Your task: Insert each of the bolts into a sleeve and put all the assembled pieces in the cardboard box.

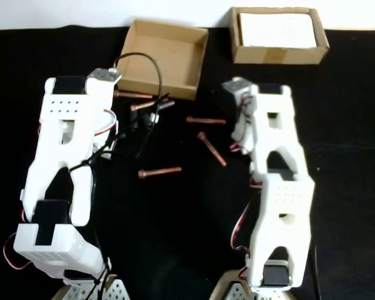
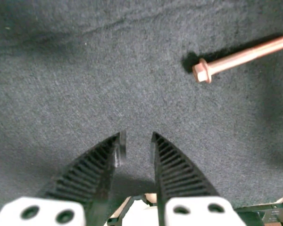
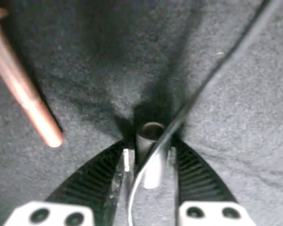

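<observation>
My right gripper is closing on a grey metal sleeve, standing upright on the black mat with its open end showing. A copper bolt lies close beside it. My left gripper stands slightly open above bare mat with nothing between its fingers; one bolt lies ahead of it, off to one side. From above, several bolts lie between the arms, and dark sleeves sit near the open cardboard box.
A second cardboard box holding white paper stands at the back right. A thin cable crosses in front of the upright sleeve. A black cable loops over the mat near the sleeves.
</observation>
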You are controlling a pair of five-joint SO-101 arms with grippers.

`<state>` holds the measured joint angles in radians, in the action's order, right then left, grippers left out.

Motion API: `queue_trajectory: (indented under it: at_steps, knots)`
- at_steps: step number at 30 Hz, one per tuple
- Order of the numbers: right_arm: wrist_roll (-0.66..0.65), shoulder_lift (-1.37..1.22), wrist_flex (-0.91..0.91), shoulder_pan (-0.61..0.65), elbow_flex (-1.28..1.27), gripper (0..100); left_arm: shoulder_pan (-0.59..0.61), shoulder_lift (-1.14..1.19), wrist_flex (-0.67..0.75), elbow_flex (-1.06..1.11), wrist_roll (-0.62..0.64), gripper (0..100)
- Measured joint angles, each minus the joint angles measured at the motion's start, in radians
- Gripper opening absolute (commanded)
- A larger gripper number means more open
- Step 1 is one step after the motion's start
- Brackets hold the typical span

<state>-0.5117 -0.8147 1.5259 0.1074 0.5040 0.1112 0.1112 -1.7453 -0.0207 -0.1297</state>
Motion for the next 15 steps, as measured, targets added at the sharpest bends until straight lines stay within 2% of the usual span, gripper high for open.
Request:
queue_trajectory:
  at_steps: [4, 8, 15]
  knots:
    - [-0.032, -0.002, 0.011, -0.002, 0.003, 2.8, 0.000, 0.000, 0.000, 0.000, 0.000, 10]
    - [-0.044, -0.002, 0.014, -0.008, 0.008, 2.6, -0.023, 0.000, 0.000, 0.000, 0.000, 10]
    - [-0.005, -0.005, 0.123, -0.086, 0.095, 2.2, -0.210, -0.066, 0.000, 0.003, 0.002, 11]
